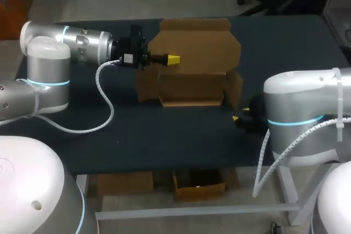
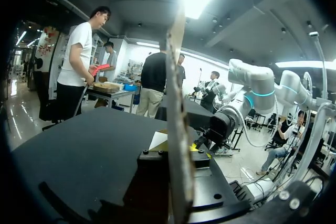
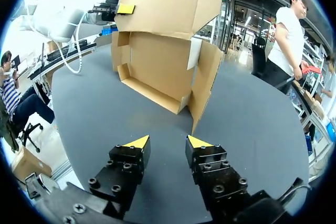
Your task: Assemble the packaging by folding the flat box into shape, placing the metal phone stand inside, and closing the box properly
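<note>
The box (image 1: 192,89) stands half-formed in the middle of the table (image 1: 137,135), tray open toward me, side flaps sticking out and the tall lid (image 1: 194,42) raised at the back. My left gripper (image 1: 173,59) comes in from the left at the lid's left edge. Through its own wrist camera the lid (image 2: 176,119) runs edge-on straight up out of the gripper's middle, and through the right wrist camera the same gripper (image 3: 126,9) sits flat against the card. I judge it clamped on the lid, though the far finger is hidden behind the panel. My right gripper (image 3: 168,141) hangs low over the table just off the box's right front corner, fingers a moderate way apart and holding nothing. It is near the right side flap (image 3: 205,77) but not touching it. I can't find the phone stand in any view.

The box looks like thin corrugated card, so I expect it to be very light and to skate across the table if only one arm pushes it; it wants bracing from the other side. The panels should be stiff across their faces and bend only at the creases, and the flaps will likely spring back open. A hard pinch would crush an edge. I'd take shallow bites on a panel edge close to a crease, or press on a flap's flat face rather than grip it
</note>
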You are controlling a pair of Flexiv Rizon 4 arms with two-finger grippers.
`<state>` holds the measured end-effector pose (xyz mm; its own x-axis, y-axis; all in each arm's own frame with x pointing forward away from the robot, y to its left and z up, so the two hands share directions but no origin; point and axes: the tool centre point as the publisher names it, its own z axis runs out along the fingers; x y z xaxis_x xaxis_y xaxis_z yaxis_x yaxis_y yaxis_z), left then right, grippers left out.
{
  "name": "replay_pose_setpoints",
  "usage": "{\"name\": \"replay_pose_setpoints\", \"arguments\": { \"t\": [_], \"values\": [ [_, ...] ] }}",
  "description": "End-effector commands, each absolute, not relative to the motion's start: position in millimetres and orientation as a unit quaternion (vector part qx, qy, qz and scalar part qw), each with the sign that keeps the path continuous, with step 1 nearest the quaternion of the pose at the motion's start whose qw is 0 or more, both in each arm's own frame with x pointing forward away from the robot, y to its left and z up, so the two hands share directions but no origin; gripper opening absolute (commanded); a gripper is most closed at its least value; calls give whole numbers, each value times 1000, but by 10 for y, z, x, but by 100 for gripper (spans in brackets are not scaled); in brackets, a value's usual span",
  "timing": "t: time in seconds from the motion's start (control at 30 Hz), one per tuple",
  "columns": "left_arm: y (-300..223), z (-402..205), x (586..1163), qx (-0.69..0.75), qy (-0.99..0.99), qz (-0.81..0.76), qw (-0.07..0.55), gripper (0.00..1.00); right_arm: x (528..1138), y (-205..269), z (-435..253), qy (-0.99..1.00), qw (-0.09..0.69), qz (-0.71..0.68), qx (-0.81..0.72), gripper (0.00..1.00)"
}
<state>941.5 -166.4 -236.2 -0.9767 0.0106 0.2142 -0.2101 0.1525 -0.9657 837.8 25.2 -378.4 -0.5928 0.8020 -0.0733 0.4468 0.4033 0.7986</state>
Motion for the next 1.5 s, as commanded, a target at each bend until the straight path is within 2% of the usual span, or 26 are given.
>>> {"name": "replay_pose_setpoints", "arguments": {
  "t": [0.03, 0.57, 1.5],
  "values": [
    [-1665, -2410, 9423, 65, -755, 647, 86, 0, 8304, 88, -3689, 807, 217, 398, 378, 42],
    [-1665, -2410, 9423, 65, -755, 647, 86, 0, 8262, -136, -3651, 806, 207, 421, 362, 42],
    [-1644, -2398, 9306, 56, -756, 648, 77, 0, 8274, -132, -3694, 804, 203, 426, 362, 41]
  ]
}}
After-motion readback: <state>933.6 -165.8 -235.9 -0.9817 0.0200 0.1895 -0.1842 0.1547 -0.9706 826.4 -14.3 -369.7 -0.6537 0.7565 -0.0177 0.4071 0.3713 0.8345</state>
